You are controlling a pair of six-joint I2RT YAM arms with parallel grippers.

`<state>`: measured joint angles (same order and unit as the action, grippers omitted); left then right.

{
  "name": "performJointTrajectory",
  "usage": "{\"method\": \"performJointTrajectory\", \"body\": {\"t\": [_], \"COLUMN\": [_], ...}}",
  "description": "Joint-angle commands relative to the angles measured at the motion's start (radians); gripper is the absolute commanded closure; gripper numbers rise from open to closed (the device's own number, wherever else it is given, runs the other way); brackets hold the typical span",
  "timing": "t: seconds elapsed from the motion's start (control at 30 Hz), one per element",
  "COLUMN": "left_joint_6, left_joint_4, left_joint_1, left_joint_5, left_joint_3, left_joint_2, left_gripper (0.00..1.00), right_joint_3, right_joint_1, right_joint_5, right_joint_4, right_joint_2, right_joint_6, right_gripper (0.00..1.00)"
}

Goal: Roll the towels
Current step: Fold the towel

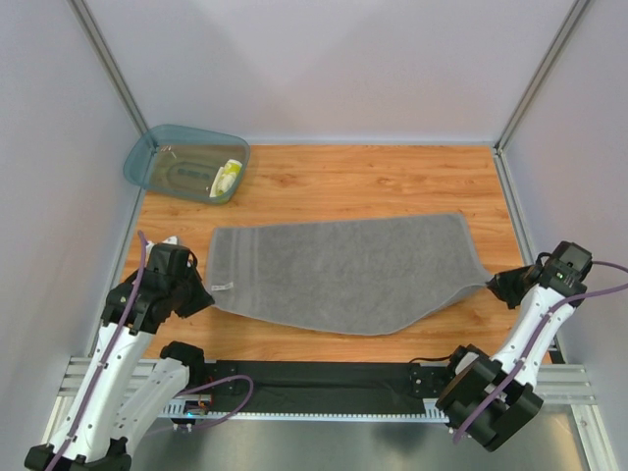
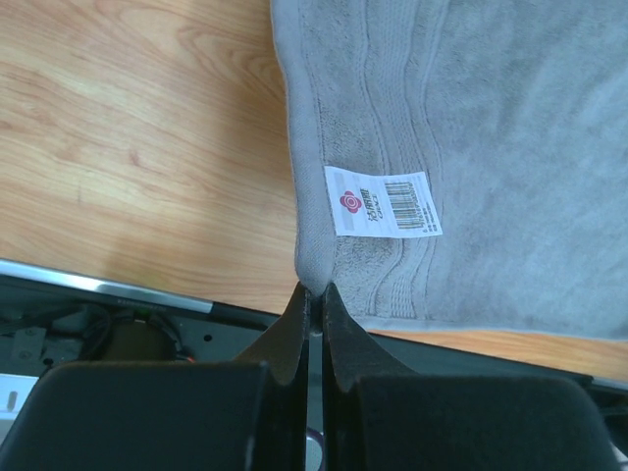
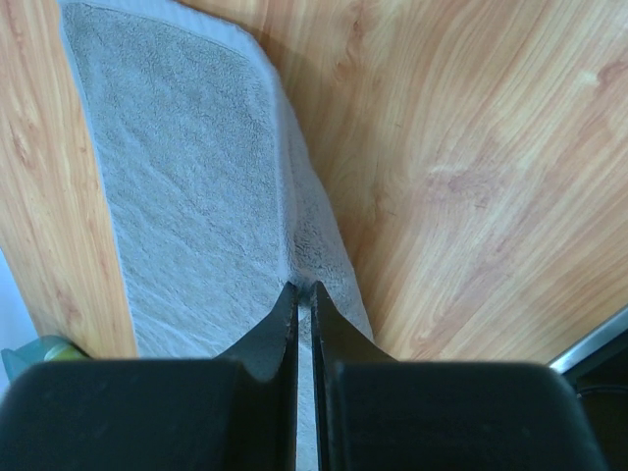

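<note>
The large grey towel (image 1: 343, 273) lies spread across the wooden table, its white tag (image 2: 381, 201) near the left end. My left gripper (image 1: 204, 294) is shut on the towel's near left corner (image 2: 312, 265). My right gripper (image 1: 494, 284) is shut on the towel's near right corner (image 3: 304, 265); the towel's right end (image 3: 186, 186) stretches away from it. The small yellow-and-white cloth (image 1: 228, 178) lies inside the teal tub (image 1: 157, 162) at the far left.
The teal plastic tub stands at the table's far left corner. Grey walls with metal posts close in the back and sides. A black rail (image 1: 324, 378) runs along the near edge between the arm bases.
</note>
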<state>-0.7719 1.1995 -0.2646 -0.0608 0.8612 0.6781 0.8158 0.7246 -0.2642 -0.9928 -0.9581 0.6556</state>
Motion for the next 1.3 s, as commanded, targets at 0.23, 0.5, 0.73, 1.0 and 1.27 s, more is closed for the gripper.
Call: {"method": "performJointTrajectory", "body": {"t": [0.23, 0.5, 0.73, 1.0, 1.27], "left_joint_6": [0.127, 0.197, 0.230, 0.276, 0.318], "left_joint_4": [-0.126, -0.166, -0.179, -0.181, -0.156], "left_joint_1": [0.103, 0.165, 0.189, 0.212, 0.235], "left_joint_5": [-0.013, 0.000, -0.039, -0.050, -0.080], "left_joint_3": [0.062, 0.186, 0.303, 0.443, 0.571], "left_joint_2": [0.220, 0.391, 0.573, 0.794, 0.968], "left_gripper": [1.00, 1.00, 1.00, 1.00, 1.00], "right_joint_3": [0.118, 0.187, 0.289, 0.371, 0.424], "right_joint_1": [-0.031, -0.152, -0.241, -0.284, -0.292], "right_joint_5": [-0.073, -0.041, 0.011, 0.049, 0.075], "right_joint_4": [0.192, 0.278, 0.295, 0.307, 0.319], "right_joint_2": [-0.132, -0.309, -0.454, -0.567, -0.668], "right_joint_6": [0.116, 0.142, 0.150, 0.176, 0.182], "right_gripper": [1.00, 1.00, 1.00, 1.00, 1.00]}}
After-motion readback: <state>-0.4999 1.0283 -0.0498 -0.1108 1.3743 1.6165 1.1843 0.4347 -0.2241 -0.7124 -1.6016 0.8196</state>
